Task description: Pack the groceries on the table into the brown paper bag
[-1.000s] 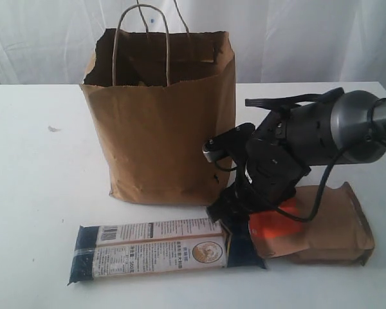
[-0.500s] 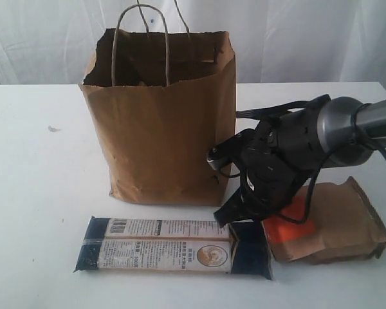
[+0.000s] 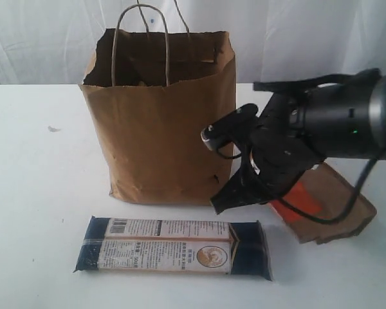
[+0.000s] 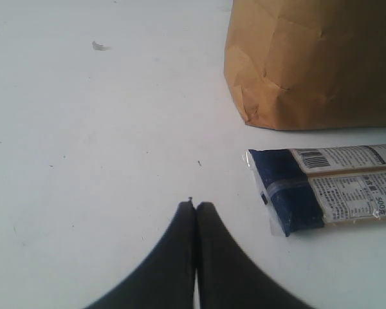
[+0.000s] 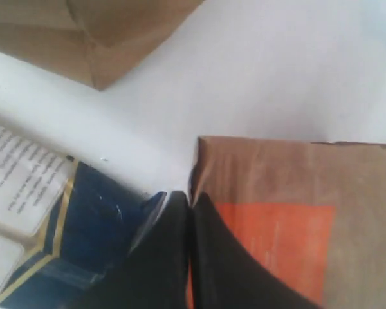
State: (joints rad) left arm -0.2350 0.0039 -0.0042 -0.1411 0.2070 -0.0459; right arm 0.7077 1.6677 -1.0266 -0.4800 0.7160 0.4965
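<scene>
Your table carries the brown paper bag, upright at the centre. You cannot tell what it already holds. Two groceries are not yet packed. The long dark-blue noodle pack lies flat just near of the bag, untouched, and the brown orange-labelled pouch sits to the right. Your right gripper looks clenched on the pouch's left corner, tipping it up, so packing it seems under way. Your left gripper is clenched on nothing, over bare table left of the noodle pack.
</scene>
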